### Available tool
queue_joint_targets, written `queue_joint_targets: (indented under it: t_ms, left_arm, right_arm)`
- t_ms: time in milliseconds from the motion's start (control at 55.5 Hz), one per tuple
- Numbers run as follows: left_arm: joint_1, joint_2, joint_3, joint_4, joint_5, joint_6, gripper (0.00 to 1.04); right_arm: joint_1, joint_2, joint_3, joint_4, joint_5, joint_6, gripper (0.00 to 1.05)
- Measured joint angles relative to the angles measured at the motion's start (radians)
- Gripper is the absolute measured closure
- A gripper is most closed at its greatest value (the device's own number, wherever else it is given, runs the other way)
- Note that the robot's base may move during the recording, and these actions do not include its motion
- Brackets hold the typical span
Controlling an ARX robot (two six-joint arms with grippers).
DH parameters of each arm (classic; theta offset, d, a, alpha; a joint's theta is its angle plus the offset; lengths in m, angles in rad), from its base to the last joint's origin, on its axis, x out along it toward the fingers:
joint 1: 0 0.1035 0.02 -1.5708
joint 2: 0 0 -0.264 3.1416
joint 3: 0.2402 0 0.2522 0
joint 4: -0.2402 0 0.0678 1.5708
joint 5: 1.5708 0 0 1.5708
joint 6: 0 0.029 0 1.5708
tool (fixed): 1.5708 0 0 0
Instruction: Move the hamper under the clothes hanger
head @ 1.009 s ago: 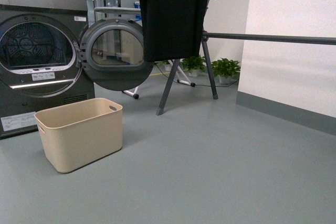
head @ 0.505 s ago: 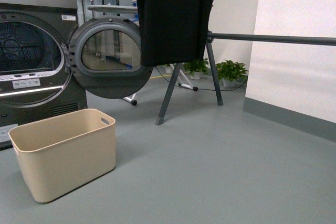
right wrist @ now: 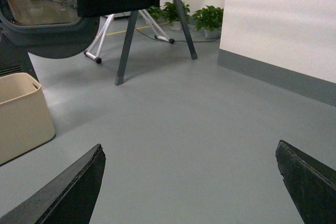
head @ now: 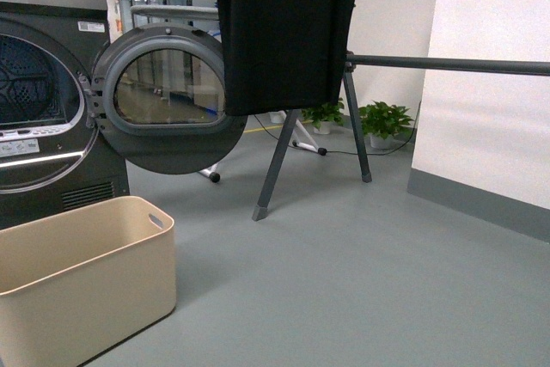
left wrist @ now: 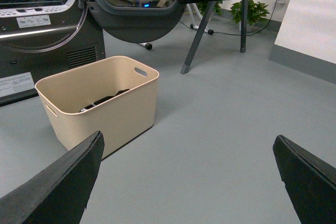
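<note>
Hamper [head: 86,290] sits on the floor before the dryer [head: 43,126], left of the clothes hanger [head: 447,64], not under it. Likely light, stiff plastic with slick walls, so take your hold at the rim cutouts. Left claw [left wrist: 184,182] and right claw [right wrist: 189,182] spread wide, empty.

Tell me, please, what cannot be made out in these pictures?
- Hamper, front view: left end cut off by the edge.
- Dark item inside it, left wrist view: mostly hidden by the wall.
- Clothes hanger, front view: bar's right end runs off-frame; black shirt hides its left end.
</note>
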Motion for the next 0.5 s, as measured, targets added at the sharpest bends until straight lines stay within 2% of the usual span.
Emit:
queue_joint_targets:
  t_ms: [505]
  left_arm:
    - [0.000,0.000,0.000,0.000,-0.001,0.000,0.07]
  right_arm:
    - [0.000,0.000,0.000,-0.001,-0.001,0.000,0.08]
